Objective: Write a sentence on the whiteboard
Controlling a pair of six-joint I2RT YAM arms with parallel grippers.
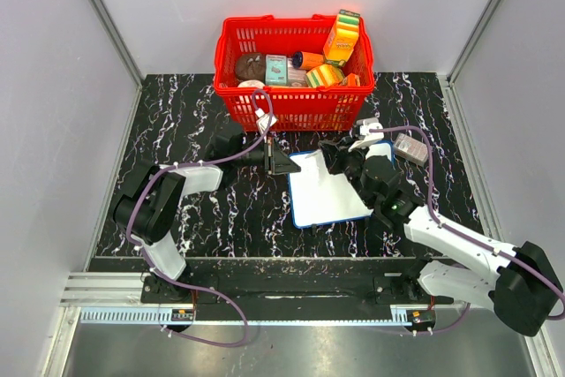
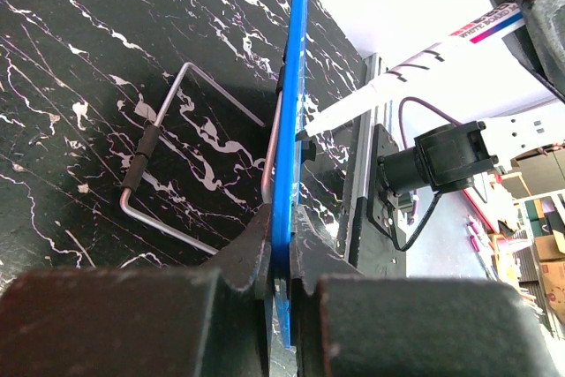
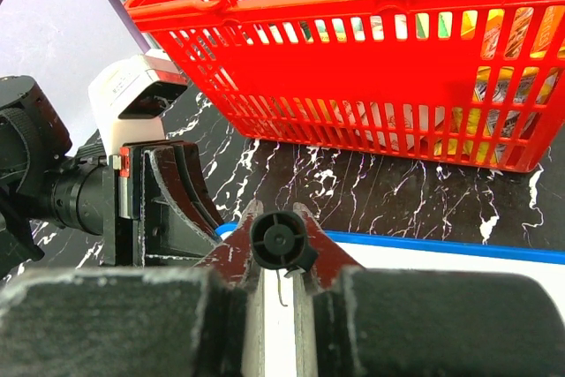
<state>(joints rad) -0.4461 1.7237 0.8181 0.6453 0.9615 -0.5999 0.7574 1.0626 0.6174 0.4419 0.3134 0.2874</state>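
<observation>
The left hand (image 2: 281,222) pinches the edge of the whiteboard (image 1: 322,190) to steady it; the right hand (image 3: 281,218) grips a marker (image 2: 388,90), tip at the board, ready for writing.

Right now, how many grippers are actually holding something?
2. The left gripper is clamped on the whiteboard's blue rim near its far-left corner; the right gripper is shut on a marker over the board's far edge. Neither is hidden.
</observation>
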